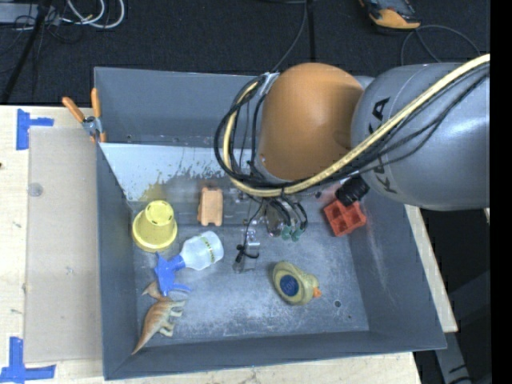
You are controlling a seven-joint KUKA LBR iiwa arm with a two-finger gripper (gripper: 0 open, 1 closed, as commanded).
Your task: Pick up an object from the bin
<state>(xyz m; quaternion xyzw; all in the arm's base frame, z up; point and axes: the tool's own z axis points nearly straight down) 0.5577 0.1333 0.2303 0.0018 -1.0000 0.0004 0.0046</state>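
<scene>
Reaching down, my gripper [246,250] sits between a clear plastic bottle [202,252] and a glossy oval toy [294,283]; its spread I can't tell.

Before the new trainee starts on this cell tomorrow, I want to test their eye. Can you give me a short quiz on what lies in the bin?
1. True or false: the red plastic block lies toward the view's right of the end effector.
2. Where in the grey metal bin does the tan toy dinosaur lie? A) the view's lower-left corner B) upper-right corner C) the middle
3. Fill in: the oval yellow toy has a ___ centre.
Key: 1 true; 2 A; 3 blue.
</scene>
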